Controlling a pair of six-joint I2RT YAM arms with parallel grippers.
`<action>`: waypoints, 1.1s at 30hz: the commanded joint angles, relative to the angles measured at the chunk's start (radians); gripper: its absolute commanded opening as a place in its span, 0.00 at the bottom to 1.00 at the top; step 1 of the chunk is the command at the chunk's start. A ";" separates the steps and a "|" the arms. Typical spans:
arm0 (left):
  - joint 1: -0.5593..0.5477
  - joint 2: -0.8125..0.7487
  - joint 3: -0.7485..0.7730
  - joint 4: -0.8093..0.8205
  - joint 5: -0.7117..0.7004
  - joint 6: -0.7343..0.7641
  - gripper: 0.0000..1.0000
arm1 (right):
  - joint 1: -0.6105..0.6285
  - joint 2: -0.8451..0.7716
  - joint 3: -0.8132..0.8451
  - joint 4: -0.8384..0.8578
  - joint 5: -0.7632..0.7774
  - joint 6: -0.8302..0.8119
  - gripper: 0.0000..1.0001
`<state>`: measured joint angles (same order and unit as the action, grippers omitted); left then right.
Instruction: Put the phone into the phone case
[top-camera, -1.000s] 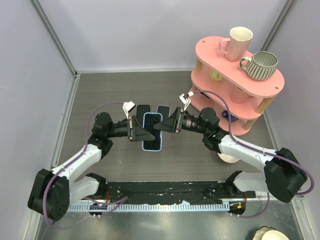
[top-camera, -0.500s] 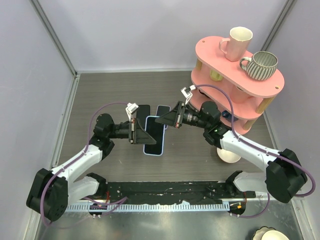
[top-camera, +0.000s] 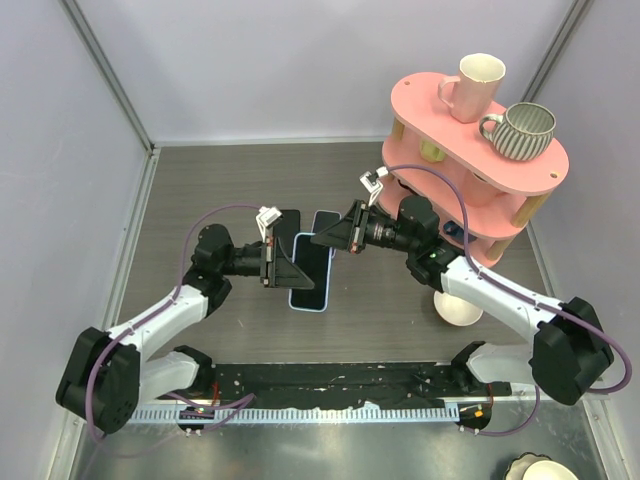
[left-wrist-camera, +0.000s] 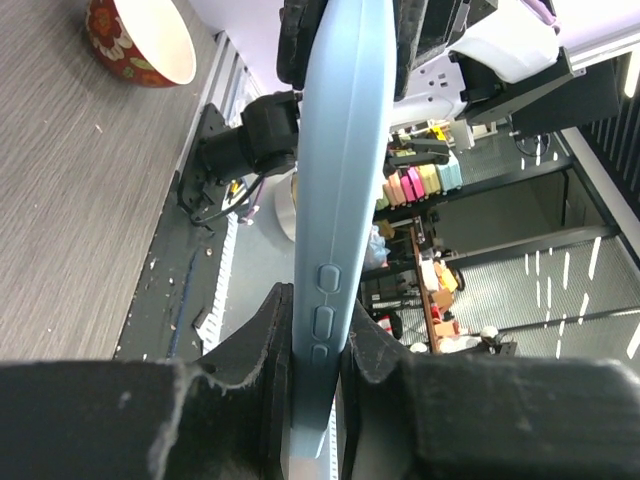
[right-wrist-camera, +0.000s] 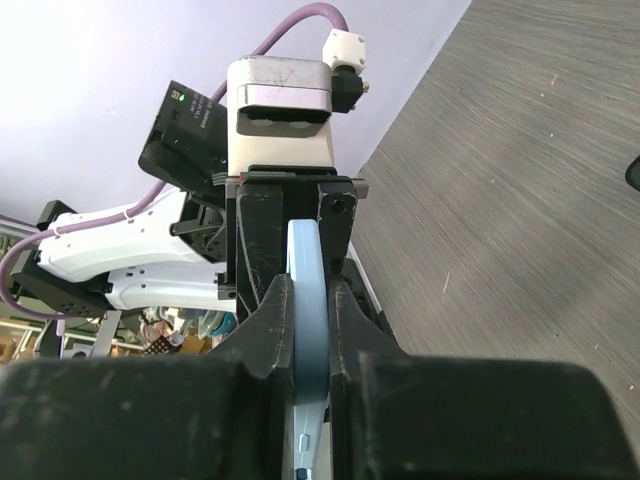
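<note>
A light-blue phone case (top-camera: 311, 275) with a dark face hangs above the table between both arms. I cannot tell whether that dark face is the phone. My left gripper (top-camera: 283, 266) is shut on its left long edge. In the left wrist view the case (left-wrist-camera: 345, 150) runs edge-on, side buttons showing, out of my left gripper (left-wrist-camera: 320, 335). My right gripper (top-camera: 322, 241) is shut on the case's far end. The right wrist view shows the blue edge (right-wrist-camera: 308, 265) pinched in my right gripper (right-wrist-camera: 308, 315).
Two dark flat slabs (top-camera: 287, 220) (top-camera: 326, 217) lie on the table just behind the held case. A pink three-tier shelf (top-camera: 430, 105) at right carries a cream mug (top-camera: 478, 82) and a striped mug (top-camera: 526, 131). A red flowered cup (top-camera: 458, 312) sits under the right arm.
My right gripper has shut on the far end of the case. The case, still held by my left gripper, has drifted slightly right and toward the near edge.
</note>
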<state>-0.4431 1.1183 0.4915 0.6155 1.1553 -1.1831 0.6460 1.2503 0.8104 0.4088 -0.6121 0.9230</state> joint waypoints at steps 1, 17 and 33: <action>-0.008 0.031 0.038 -0.100 0.011 0.036 0.00 | 0.006 -0.017 0.059 0.027 0.034 -0.030 0.01; -0.008 -0.021 0.085 -0.096 -0.109 0.036 0.00 | 0.011 -0.071 -0.077 0.159 -0.072 0.051 0.49; -0.008 -0.052 0.081 0.001 -0.183 -0.053 0.00 | 0.041 -0.137 -0.220 0.322 -0.040 0.137 0.01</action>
<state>-0.4576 1.0859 0.5385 0.5655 1.0229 -1.2152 0.6682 1.1538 0.5861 0.6415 -0.6518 1.0630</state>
